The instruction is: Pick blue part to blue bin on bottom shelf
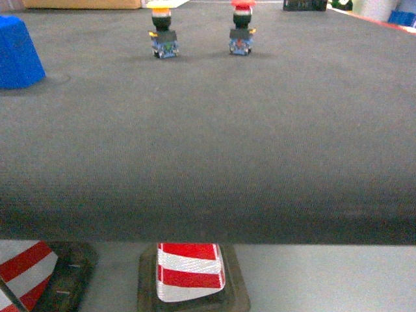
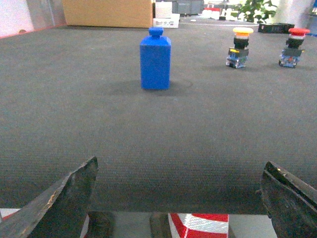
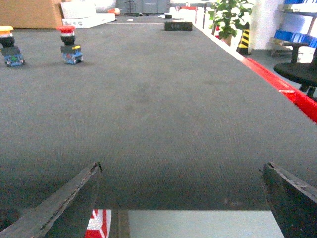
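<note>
The blue part (image 2: 155, 59), a block with a small knob on top, stands upright on the dark grey table (image 2: 148, 144). In the head view the blue part (image 1: 16, 55) is at the far left, cut by the frame edge. My left gripper (image 2: 179, 162) is open and empty at the table's near edge, well short of the part. My right gripper (image 3: 181, 166) is also open and empty, off to the right with nothing in front of it. Neither gripper shows in the head view. Blue bins on a shelf show at the top right of the right wrist view.
A yellow-capped push button (image 1: 163, 36) and a red-capped one (image 1: 242, 32) stand at the far side of the table. Red-and-white striped cones (image 1: 190, 272) sit on the floor below the near edge. A red border (image 3: 277, 79) runs along the table's right side, with a black stool (image 3: 299, 72) beyond.
</note>
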{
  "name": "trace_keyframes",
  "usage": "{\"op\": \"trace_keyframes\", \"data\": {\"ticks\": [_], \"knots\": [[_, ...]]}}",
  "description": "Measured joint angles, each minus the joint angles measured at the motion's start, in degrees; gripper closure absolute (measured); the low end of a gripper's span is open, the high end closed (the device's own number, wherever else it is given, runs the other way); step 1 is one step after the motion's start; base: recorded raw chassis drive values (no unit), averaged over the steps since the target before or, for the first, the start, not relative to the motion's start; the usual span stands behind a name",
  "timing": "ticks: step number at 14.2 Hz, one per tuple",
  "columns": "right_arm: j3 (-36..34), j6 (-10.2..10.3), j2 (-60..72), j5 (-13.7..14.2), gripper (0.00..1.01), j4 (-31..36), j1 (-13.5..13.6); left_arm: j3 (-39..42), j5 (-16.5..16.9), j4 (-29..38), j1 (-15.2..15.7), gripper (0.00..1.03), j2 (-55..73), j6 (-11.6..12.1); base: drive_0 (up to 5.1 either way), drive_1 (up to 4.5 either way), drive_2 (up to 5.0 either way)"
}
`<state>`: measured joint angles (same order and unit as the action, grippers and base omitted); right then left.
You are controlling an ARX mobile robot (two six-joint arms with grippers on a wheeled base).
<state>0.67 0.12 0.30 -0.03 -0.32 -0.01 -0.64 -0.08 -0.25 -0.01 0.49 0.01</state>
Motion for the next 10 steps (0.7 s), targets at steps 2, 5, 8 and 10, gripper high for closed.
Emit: {"op": "trace_keyframes", "data": {"ticks": [2,5,8,10], "knots": [[0.0,0.1,0.0,0.1,0.03,0.0,0.0,0.0,0.1,0.0,0.0,0.05,0.0,0.0,0.0,0.00,0.0],[0.0,0.1,0.0,0.1,0.03,0.0,0.0,0.0,0.1,0.0,0.0,0.05,0.0,0.0,0.0,0.00,0.0],[0.0,0.1,0.0,0.0,0.03,0.2,0.0,0.0,0.1,0.2,0.0,0.05,0.0,0.0,0.0,0.00,0.0],[0.0,0.0,0.0,0.0,0.03,0.5,0.0,0.0,0.1,0.5,0.0,0.05,0.0,0.0,0.0,0.00,0.0]]}}
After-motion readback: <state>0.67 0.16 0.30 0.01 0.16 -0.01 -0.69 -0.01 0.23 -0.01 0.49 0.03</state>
